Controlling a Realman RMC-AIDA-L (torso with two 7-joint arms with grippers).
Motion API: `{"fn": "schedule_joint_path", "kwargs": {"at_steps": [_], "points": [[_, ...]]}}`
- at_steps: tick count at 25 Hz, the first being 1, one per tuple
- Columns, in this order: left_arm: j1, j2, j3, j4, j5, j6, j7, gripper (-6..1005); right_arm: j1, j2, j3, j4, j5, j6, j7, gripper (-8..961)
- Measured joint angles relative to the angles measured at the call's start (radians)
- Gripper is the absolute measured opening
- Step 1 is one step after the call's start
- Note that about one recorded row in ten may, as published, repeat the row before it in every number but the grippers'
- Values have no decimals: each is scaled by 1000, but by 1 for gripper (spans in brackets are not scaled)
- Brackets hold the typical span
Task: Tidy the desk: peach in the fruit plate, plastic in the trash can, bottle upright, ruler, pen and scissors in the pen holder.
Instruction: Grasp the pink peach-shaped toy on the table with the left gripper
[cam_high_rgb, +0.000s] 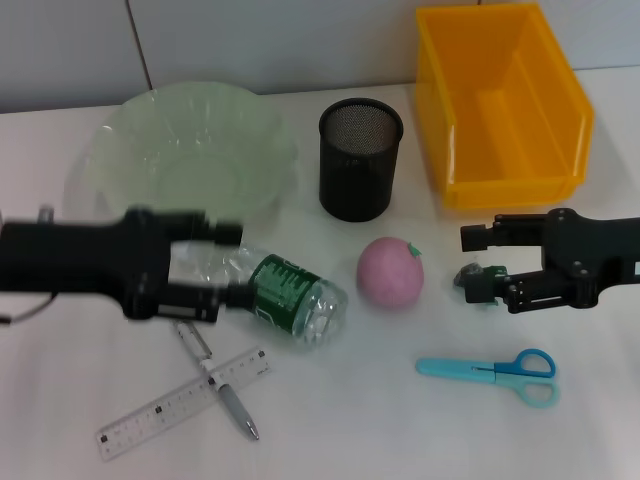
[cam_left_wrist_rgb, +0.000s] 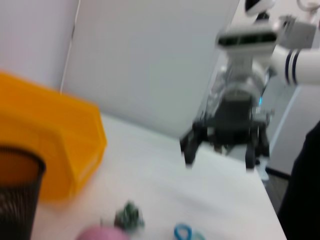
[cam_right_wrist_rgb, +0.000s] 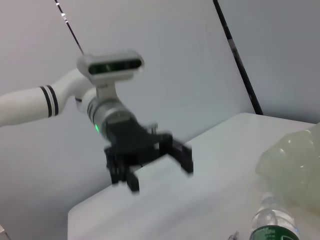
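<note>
Left gripper (cam_high_rgb: 215, 268) spread wide above the clear, crinkly green-labelled plastic bottle (cam_high_rgb: 268, 289) lying on the desk; light and slippery, best grabbed mid-body. Right gripper (cam_high_rgb: 480, 262), jaws open, hovers beside crumpled dark-green plastic (cam_high_rgb: 478, 280)

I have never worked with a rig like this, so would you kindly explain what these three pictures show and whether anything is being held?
This is a two-armed robot tidying a white desk. The head view looks down from its head; each of the other two comes from a camera on one wrist and shows the opposite arm.

On the desk lie a green fruit plate, a black mesh pen holder, an orange bin, a pink peach, blue scissors, and a pen crossing a ruler.

The left gripper is above the lying bottle, its jaws open. The right gripper is beside a crumpled plastic scrap, jaws open, holding nothing.
</note>
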Motion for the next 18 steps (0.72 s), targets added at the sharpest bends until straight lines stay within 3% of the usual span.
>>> {"fn": "schedule_joint_path", "kwargs": {"at_steps": [2,4,9,10,11,13,14,15,16,18], "points": [[-10,-5,-28,26,-4,17,-3,828,-2,-1,0,-3,0,-1,10,815],[-82,-25,-67,154,9,20,-20,828,-4,-4,0,-5,0,-2,18,815],[-208,-31,-67,215,109,-15,-30,826,0,-13,0,-6,-16,-8,49,815],[-253,-40,-63,231,156,-30,-30,826,1,-15,0,-8,-21,-11,58,815],[-302,-62,-56,256,235,-56,-27,826,2,-19,0,-10,-25,-15,75,815],[-348,-89,-48,282,329,-84,-25,825,1,-21,0,-9,-25,-16,81,815],[-348,-89,-48,282,329,-84,-25,825,0,-24,1,-8,-25,-16,86,815],[-368,-97,-39,288,362,-94,-26,825,-1,-27,3,-6,-26,-17,89,815],[-432,-112,36,293,448,-143,-54,824,-2,-28,3,-6,-26,-18,94,815],[-454,-112,91,289,464,-181,-76,824,-4,-33,3,-6,-26,-26,109,815]]}}
